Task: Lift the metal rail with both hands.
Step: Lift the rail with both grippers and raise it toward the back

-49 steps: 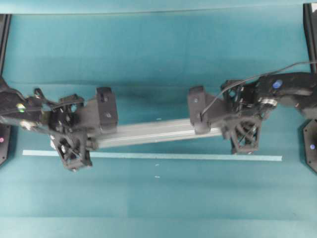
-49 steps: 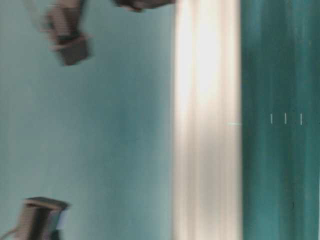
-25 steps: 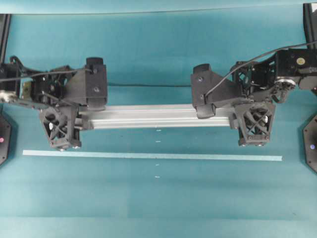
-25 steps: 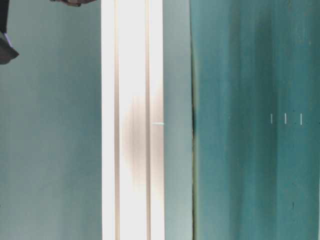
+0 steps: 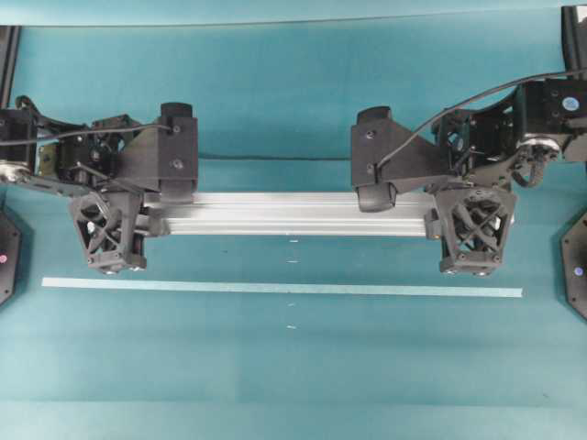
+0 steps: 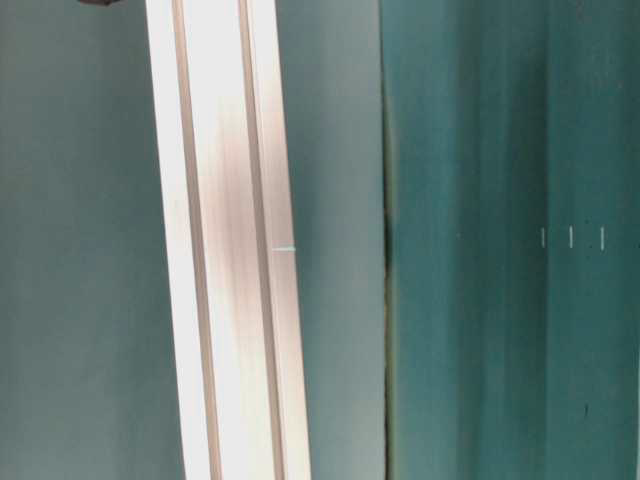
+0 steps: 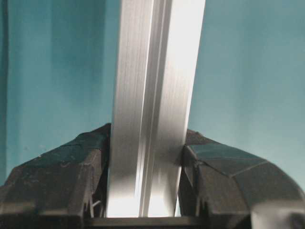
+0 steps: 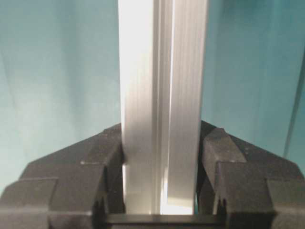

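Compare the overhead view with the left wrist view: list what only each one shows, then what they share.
Only the overhead view shows the right pincer, the pale tape strip and the metal rail's near-full length. Only the left wrist view shows, close up, the left pincer with both fingers pressed against the rail's sides. Both show the left pincer shut on the rail over the teal table.

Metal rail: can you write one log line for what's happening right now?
metal rail: level, above tape strip | left gripper: shut on rail's left end | right gripper: shut on rail's right end
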Action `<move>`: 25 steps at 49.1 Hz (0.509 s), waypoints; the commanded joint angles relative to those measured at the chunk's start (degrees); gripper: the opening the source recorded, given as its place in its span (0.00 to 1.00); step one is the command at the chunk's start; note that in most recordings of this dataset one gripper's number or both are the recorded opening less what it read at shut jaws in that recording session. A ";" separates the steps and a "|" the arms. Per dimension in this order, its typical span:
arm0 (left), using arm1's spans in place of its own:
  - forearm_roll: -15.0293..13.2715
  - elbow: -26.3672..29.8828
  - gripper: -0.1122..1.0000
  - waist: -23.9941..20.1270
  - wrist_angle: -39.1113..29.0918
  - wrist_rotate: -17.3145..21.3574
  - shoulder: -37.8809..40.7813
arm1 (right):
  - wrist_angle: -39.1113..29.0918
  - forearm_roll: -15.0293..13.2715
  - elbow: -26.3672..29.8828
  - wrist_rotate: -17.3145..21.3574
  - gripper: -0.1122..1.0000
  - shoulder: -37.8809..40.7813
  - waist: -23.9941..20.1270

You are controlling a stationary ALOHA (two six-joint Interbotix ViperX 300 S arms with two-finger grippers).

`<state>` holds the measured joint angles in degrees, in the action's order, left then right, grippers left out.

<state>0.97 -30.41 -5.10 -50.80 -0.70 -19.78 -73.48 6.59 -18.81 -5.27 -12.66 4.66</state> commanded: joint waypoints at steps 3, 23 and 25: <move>0.35 4.13 0.39 -1.23 0.62 -0.35 -1.32 | 0.79 1.05 2.11 1.32 0.44 -0.62 -1.93; 0.35 12.22 0.39 -1.23 -6.68 -0.44 -1.32 | -0.62 1.05 5.80 5.01 0.44 -1.58 -3.52; 0.35 13.71 0.39 -1.23 -8.09 -0.44 -1.32 | -1.49 1.05 6.94 5.54 0.44 -1.93 -3.52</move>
<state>1.05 -22.15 -5.01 -58.80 -0.62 -19.78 -75.15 6.59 -16.26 -0.35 -13.45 2.37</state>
